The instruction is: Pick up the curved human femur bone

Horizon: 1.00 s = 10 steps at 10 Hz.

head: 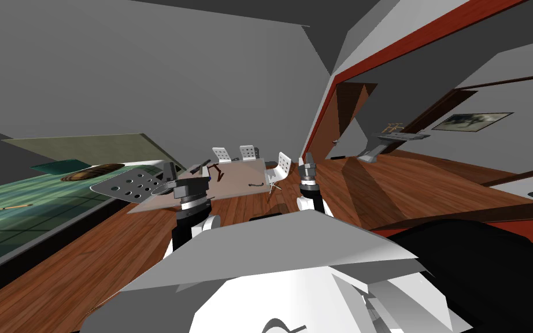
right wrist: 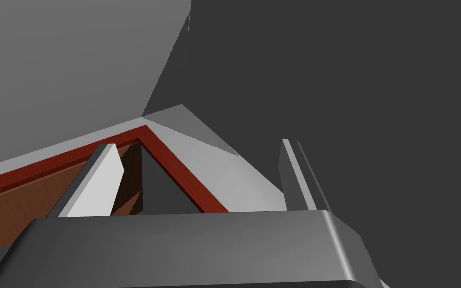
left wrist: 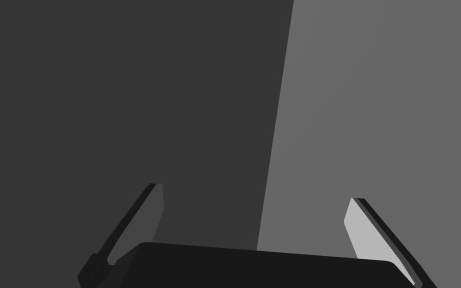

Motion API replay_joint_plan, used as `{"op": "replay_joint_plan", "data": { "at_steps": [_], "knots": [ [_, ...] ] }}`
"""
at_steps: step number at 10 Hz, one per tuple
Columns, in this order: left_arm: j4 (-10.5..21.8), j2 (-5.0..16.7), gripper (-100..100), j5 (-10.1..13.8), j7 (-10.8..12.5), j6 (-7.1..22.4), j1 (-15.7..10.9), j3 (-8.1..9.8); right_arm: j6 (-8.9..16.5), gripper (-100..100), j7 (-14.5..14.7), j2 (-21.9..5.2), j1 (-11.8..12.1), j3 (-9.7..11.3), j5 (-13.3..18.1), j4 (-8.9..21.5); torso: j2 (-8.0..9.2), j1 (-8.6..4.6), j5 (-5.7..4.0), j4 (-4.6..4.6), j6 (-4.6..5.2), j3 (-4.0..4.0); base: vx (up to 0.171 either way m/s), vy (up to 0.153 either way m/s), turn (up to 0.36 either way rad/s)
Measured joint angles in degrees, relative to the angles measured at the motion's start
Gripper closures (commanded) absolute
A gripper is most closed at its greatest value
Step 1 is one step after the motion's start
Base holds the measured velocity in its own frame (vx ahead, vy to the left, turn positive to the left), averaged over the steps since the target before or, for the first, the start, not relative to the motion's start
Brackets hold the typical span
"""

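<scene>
A long, thin, tan, slightly bent object (head: 0, 208) lies on a green glassy surface (head: 40, 196) at the far left; I cannot tell whether it is the bone. A small dark curved piece (head: 256, 184) lies on the table (head: 242, 173) ahead. My left gripper (head: 170, 172) (left wrist: 254, 192) is raised in front of the table's left end, open, holding nothing, and faces grey walls. My right gripper (head: 308, 161) (right wrist: 198, 143) is raised to the right of the table, open and empty, pointing at a red-framed doorway's top corner (right wrist: 147, 132).
White perforated chairs (head: 282, 165) stand around the table, one chair back (head: 129, 185) close by my left arm. A reddish-brown object (head: 218, 171) and a dark one (head: 198, 167) rest on the table. A brown bowl (head: 92, 172) sits on the green surface. An open wooden door (head: 346, 115) stands to the right.
</scene>
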Motion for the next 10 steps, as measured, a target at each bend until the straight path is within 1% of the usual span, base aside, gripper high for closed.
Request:
{"op": "replay_joint_plan", "data": {
  "at_steps": [2, 3, 4, 6, 7, 8, 9, 10],
  "knots": [
    [1.6, 1.4, -100, -0.1, -0.3, 0.7, -1.0, -0.12, 0.0, 0, 0.0, 0.0, 0.0, 0.0, 0.0, 0.0, 0.04, 0.07, 0.02, 0.01, 0.01, 0.02, -0.020, 0.020, -0.024],
    [3.3, 2.4, -100, 0.1, -0.4, 1.0, -1.9, 0.20, 0.0, 0, 0.0, 0.0, 0.0, 0.0, 0.0, 0.0, 0.06, 0.10, 0.03, 0.01, 0.00, 0.03, -0.024, 0.021, -0.030],
    [5.2, 3.2, -100, 0.4, -0.5, 1.5, -3.3, 0.78, 0.0, 0, 0.0, 0.0, 0.0, 0.0, 0.0, 0.0, 0.06, 0.11, 0.03, 0.01, 0.01, 0.03, -0.026, 0.024, -0.044],
    [7.2, 3.9, -100, 0.6, -0.6, 2.0, -3.9, 0.97, 0.0, 0, 0.0, 0.0, 0.0, 0.0, 0.0, 0.0, 0.07, 0.09, 0.02, 0.02, 0.00, 0.04, -0.020, 0.018, -0.013],
    [9.0, 4.3, -100, 0.8, -0.7, 2.3, -5.2, 1.38, 0.0, 0, 0.0, 0.0, 0.0, 0.0, 0.0, 0.0, 0.06, 0.09, 0.02, 0.01, 0.01, 0.03, -0.028, 0.025, -0.053],
    [10.2, 4.8, -100, 1.1, -0.7, 3.0, -5.8, 1.85, 0.0, 0, 0.0, 0.0, 0.0, 0.0, 0.0, 0.0, 0.08, 0.11, 0.02, 0.02, 0.00, 0.05, -0.022, 0.021, -0.013],
    [11.2, 4.9, -100, 1.1, -0.8, 3.4, -6.5, 1.89, 0.0, 0, 0.0, 0.0, 0.0, 0.0, 0.0, 0.0, 0.07, 0.09, 0.02, 0.02, 0.00, 0.04, -0.025, 0.023, -0.018],
    [12.8, 5.2, -100, 1.4, -0.9, 3.8, -7.6, 2.33, 0.0, 0, 0.0, 0.0, 0.0, 0.0, 0.0, 0.0, 0.07, 0.11, 0.02, 0.02, 0.00, 0.04, -0.041, 0.028, -0.047]
  ]
}}
